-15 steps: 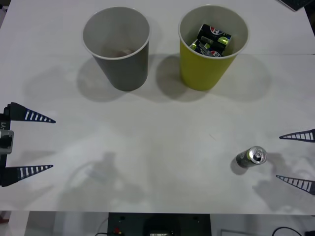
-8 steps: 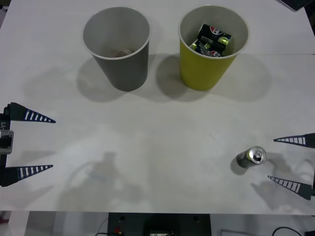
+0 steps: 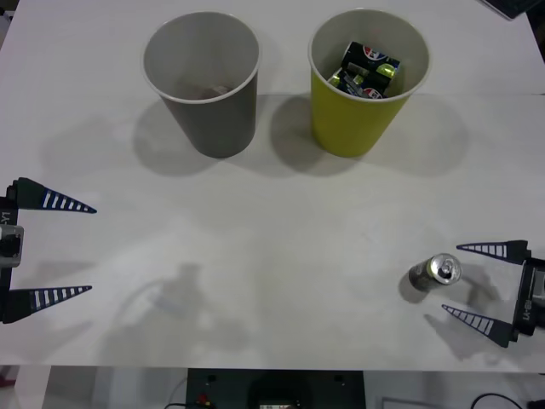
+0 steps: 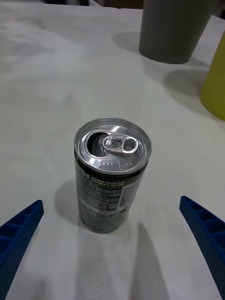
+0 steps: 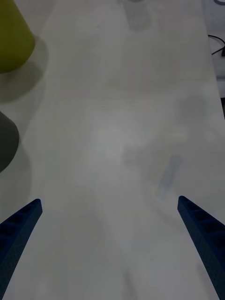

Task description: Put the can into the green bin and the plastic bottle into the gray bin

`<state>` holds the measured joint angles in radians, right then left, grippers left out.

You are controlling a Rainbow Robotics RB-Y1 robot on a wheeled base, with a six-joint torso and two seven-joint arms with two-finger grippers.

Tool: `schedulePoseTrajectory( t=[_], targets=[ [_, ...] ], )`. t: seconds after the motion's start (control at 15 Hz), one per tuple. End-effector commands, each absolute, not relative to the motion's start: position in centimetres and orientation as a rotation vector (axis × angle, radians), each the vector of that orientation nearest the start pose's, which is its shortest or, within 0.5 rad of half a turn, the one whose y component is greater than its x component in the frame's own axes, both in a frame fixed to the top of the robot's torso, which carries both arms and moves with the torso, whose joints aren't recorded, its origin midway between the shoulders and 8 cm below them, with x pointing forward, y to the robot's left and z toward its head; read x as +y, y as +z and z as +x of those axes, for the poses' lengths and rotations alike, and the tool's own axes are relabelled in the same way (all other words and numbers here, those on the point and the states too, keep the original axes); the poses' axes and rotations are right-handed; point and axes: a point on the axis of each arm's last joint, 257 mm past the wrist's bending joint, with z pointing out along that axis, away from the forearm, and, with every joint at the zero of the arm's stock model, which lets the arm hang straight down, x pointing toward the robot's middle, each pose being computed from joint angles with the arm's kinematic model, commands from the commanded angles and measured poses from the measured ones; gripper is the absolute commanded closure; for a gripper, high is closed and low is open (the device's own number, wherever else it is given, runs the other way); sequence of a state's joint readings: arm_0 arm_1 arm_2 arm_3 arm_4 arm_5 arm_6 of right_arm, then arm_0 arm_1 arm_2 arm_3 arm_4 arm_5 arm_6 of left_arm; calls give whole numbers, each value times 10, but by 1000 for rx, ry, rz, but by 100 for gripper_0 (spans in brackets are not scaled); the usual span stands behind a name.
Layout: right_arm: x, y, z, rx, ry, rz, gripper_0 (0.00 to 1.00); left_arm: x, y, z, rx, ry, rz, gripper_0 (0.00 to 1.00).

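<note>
Right pincer (image 3: 467,285) has closed in, spread, beside the can (image 3: 435,273).

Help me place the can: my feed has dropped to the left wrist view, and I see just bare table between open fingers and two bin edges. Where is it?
Observer: The can stands upright on the right side of the table, its tab opened.
Operator: Is the right gripper on it?
Observer: Not touching. The right gripper is open, with a fingertip on either side of the can.
Operator: Anything in the green bin?
Observer: Yes, the green bin holds several cans.
</note>
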<state>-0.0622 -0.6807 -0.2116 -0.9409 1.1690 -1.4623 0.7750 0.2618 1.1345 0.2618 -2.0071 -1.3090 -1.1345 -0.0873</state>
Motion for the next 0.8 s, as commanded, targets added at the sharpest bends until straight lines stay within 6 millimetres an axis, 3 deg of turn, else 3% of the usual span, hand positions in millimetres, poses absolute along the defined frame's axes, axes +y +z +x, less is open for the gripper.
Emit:
schedulePoseTrajectory(
  t=[0.07, 0.8],
  targets=[
    [-320, -312, 371, 1392, 401, -1231, 0, 286, -167, 341, 1444, -118, 1762, 0],
    [-286, -322, 387, 1395, 452, -1051, 0, 286, -167, 341, 1444, -118, 1762, 0]
  ],
)
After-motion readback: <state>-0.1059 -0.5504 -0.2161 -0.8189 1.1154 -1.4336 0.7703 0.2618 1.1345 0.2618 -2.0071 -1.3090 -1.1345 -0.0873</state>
